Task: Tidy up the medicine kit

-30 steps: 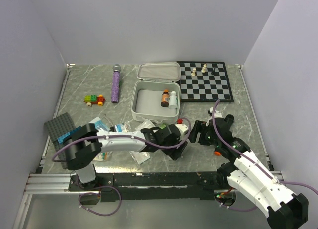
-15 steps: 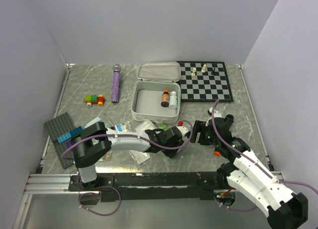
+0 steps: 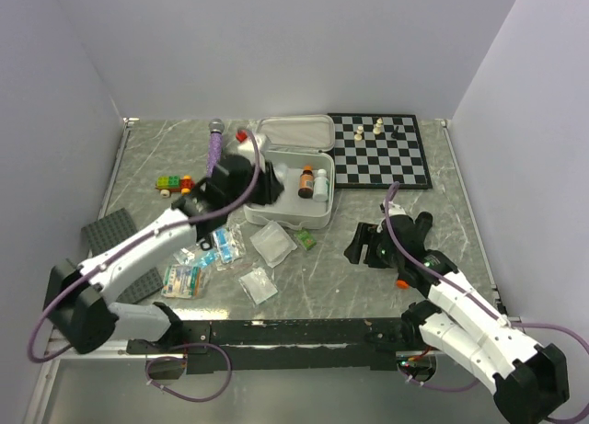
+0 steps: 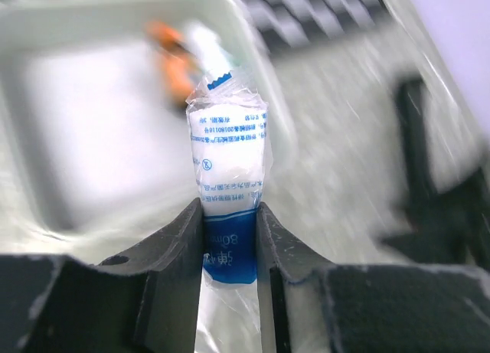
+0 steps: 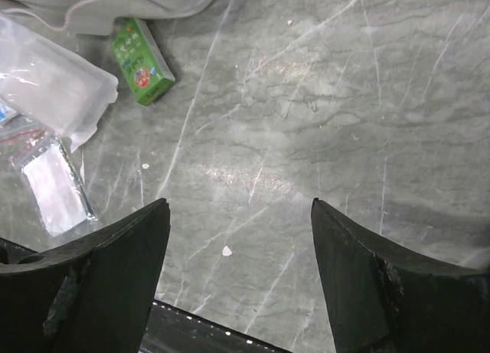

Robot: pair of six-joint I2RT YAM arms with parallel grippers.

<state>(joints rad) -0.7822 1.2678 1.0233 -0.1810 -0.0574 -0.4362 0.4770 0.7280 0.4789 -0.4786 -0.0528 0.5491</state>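
Left wrist view: medicine kit point(image 4: 99, 123) & orange bottle point(image 4: 172, 54) blur w/ motion; sachet point(image 4: 228, 150) print sharp.

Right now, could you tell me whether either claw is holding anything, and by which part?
The left claw pinches a small clear packet with blue print by its lower end. The right claw is open and holds nothing.

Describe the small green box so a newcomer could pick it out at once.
Start at the open white rounded-square soft zip case mid-table. Just in front of its near wall, toward the right, on the grey marbled tabletop, lies the small green cardboard box. Its neighbours are clear plastic packets; it alone is opaque, green and box-shaped.
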